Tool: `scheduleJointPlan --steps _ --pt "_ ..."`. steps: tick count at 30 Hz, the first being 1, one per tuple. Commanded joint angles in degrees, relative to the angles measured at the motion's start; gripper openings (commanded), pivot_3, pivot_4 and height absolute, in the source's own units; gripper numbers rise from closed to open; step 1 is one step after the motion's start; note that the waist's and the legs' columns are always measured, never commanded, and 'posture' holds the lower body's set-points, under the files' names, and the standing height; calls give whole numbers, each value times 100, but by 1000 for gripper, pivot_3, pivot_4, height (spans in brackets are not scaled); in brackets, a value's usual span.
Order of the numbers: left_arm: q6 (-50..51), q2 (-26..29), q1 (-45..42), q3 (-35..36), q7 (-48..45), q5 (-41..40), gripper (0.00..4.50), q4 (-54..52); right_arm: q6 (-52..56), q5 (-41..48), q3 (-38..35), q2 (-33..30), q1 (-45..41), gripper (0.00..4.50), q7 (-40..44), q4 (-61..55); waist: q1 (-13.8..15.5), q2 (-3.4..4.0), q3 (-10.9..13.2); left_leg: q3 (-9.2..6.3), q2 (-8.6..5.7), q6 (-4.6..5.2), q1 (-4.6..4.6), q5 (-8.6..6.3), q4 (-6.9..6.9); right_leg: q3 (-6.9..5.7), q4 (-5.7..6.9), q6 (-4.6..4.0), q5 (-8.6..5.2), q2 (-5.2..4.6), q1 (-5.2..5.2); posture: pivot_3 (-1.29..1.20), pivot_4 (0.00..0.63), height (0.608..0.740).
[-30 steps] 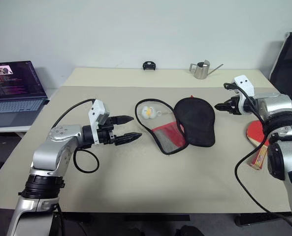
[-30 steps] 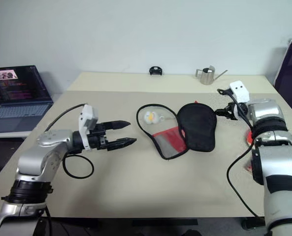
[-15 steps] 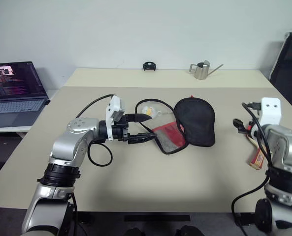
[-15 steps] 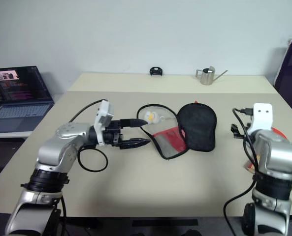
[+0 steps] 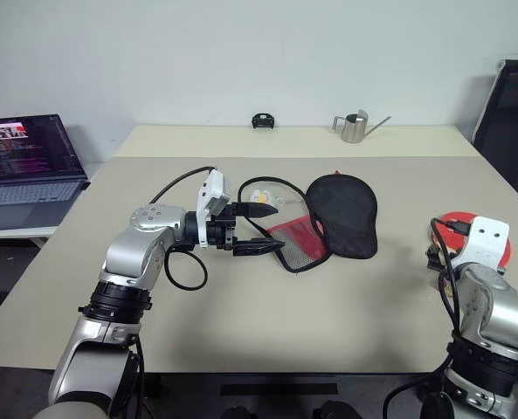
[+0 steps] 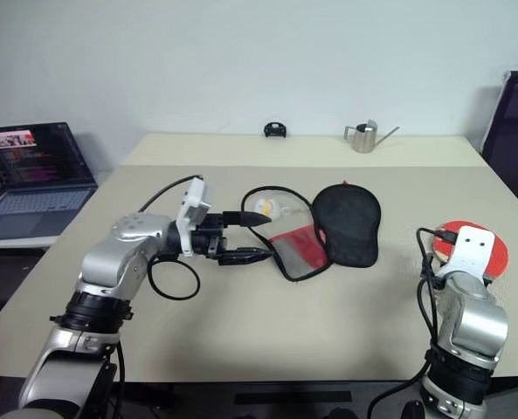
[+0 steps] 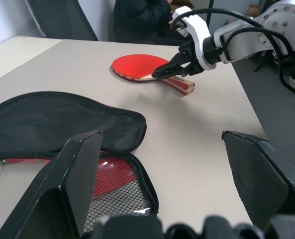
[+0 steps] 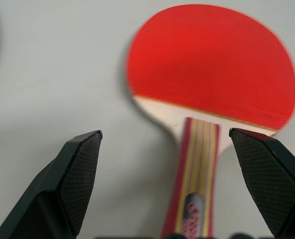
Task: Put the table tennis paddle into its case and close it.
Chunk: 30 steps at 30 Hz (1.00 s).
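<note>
Above the paddle (image 8: 212, 84) at the table's right edge, the right gripper (image 8: 167, 144) hangs spread wide, holding nothing. Left gripper (image 5: 263, 229), also spread and empty, points at the unzipped case (image 5: 341, 214) mid-table.

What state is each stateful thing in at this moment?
case: unzipped, lying spread open on the table.
table tennis paddle: flat on the table, outside the case, not held.
left gripper: open, at the case's open edge.
right gripper: open, over the paddle's handle.
laptop: lid up, screen lit.
</note>
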Motion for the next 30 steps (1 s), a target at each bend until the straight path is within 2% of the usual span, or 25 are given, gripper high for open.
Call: scheduleJointPlan --steps 1,7,14,18,25,30 --pt "-116 24 -116 78 -19 9 4208 -29 -424 -7 -94 51 1 4483 -265 349 -1 0 0 0 0 0 0 0 -1 1 0 0 0 0 0 0 150 740" --pt "-106 35 -86 106 13 28 4208 -54 -746 129 -176 -14 -116 4483 -414 1034 -14 -4 -2 2 0 0 4 0 -1 5 -1 0 0 0 3 0 150 740" --pt "-98 60 -66 127 43 36 4208 -87 -837 300 -446 -31 -225 4483 -674 1586 -12 -30 -15 10 -1 16 59 6 0 12 -12 -5 26 1 59 0 150 740" --pt "-97 83 -46 140 63 43 4208 -110 -796 487 -698 54 -272 3614 -850 1705 2 -36 -19 8 0 21 110 8 -5 11 -21 -4 33 1 114 0 150 740" --pt "-102 113 -24 166 91 37 4208 -125 -821 672 -675 52 -288 1207 -1020 1706 2 -40 -21 8 0 22 115 7 -8 13 -25 -3 33 1 118 0 150 740" --pt "-111 124 -29 184 113 39 4208 -122 -1004 745 -586 31 -311 1121 -1094 1704 2 -41 -21 8 1 22 113 7 -15 14 -32 -3 33 1 116 0 150 740"
